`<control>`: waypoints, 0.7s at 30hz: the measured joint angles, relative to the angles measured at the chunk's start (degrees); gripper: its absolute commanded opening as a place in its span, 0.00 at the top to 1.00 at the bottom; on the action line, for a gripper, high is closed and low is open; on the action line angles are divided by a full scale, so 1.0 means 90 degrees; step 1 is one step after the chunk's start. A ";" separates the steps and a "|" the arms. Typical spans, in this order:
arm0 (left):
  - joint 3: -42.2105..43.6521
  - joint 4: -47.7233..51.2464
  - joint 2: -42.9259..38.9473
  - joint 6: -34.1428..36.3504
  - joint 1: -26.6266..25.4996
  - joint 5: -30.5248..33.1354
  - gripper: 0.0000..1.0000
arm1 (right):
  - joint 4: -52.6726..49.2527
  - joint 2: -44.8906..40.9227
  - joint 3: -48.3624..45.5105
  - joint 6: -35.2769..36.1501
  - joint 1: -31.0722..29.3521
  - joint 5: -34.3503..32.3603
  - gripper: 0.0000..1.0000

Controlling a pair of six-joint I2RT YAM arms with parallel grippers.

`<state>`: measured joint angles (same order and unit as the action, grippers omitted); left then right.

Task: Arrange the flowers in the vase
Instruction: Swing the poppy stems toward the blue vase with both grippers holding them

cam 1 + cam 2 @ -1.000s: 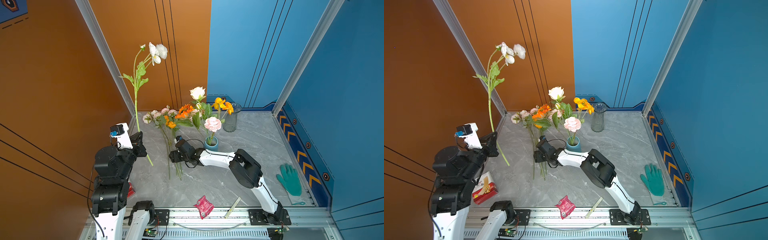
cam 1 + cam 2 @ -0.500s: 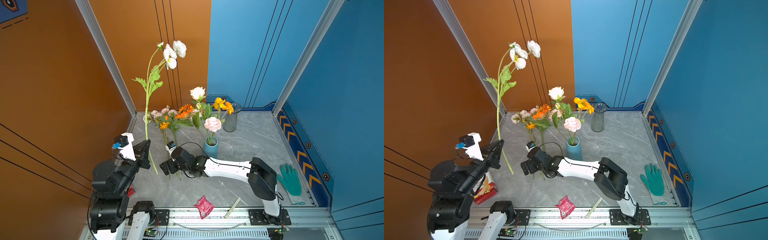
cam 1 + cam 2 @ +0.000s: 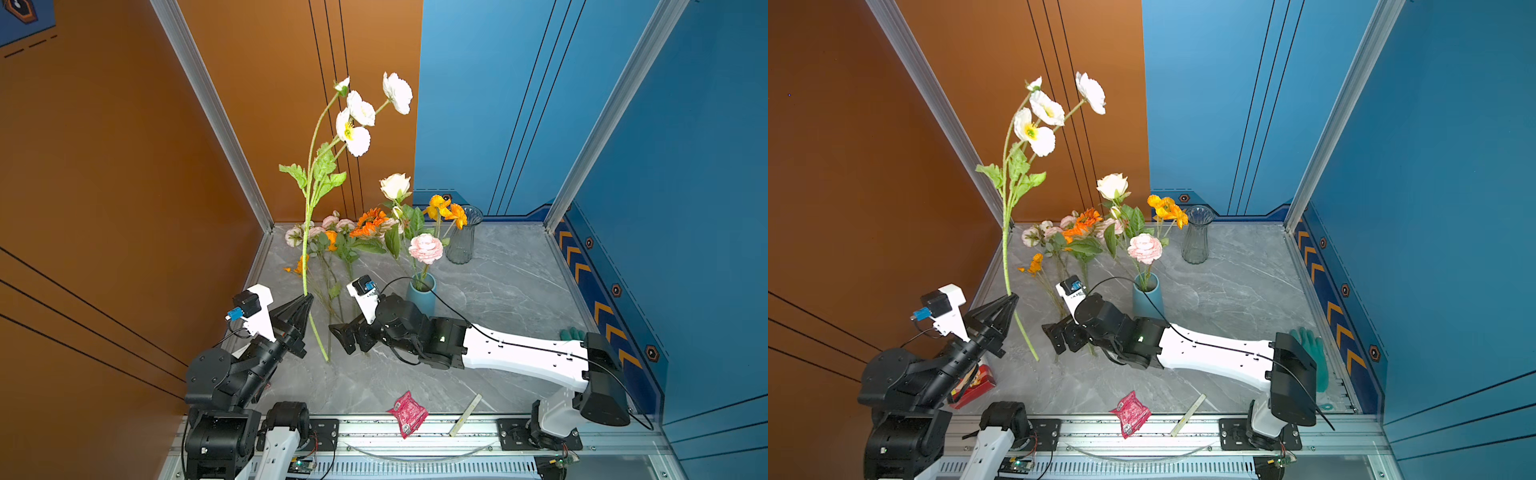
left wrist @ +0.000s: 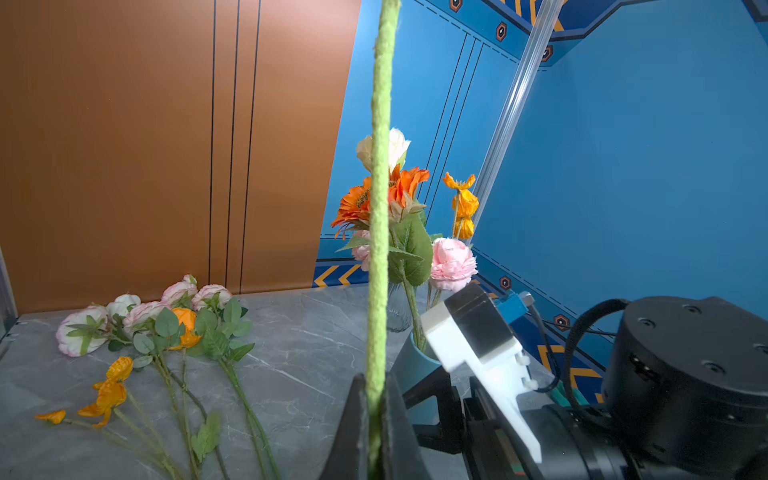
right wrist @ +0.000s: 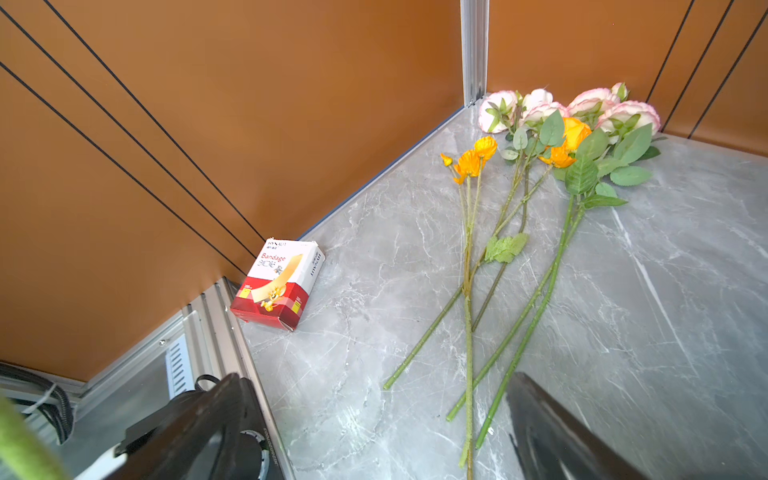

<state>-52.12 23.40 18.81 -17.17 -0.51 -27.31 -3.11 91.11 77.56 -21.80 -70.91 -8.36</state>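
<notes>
blue vase (image 3: 417, 296) partly behind right arm (image 3: 519, 353)

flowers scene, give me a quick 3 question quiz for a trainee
1. True or false: the left end effector is shut on the white flower's stem.
2. The pink flower stands in: A a basket, B the teal vase, C a cup.
3. Short answer: is the right end effector open or shut?
Key: 1 true; 2 B; 3 open, holding nothing.
</notes>
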 measured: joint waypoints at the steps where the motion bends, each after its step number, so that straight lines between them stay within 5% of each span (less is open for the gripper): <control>1: 0.0000 -0.0010 0.0000 -0.0034 -0.0005 -0.0024 1.00 | 0.0000 -0.0104 -0.0034 0.0029 -0.0012 -0.0034 0.01; 10: 0.0330 -0.0629 0.0051 -0.0219 -0.0109 -0.0986 1.00 | 0.0070 -0.1098 -0.0070 0.0478 -0.0029 0.0019 0.04; 21: 0.0607 -0.1015 0.0017 -0.0027 -0.0289 -0.1719 1.00 | 0.0272 -0.1124 0.0335 0.0614 0.0172 0.0709 0.11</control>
<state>-46.65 14.26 18.96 -17.41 -3.11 -42.78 -0.67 80.99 80.58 -16.27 -69.36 -1.98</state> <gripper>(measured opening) 0.063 0.893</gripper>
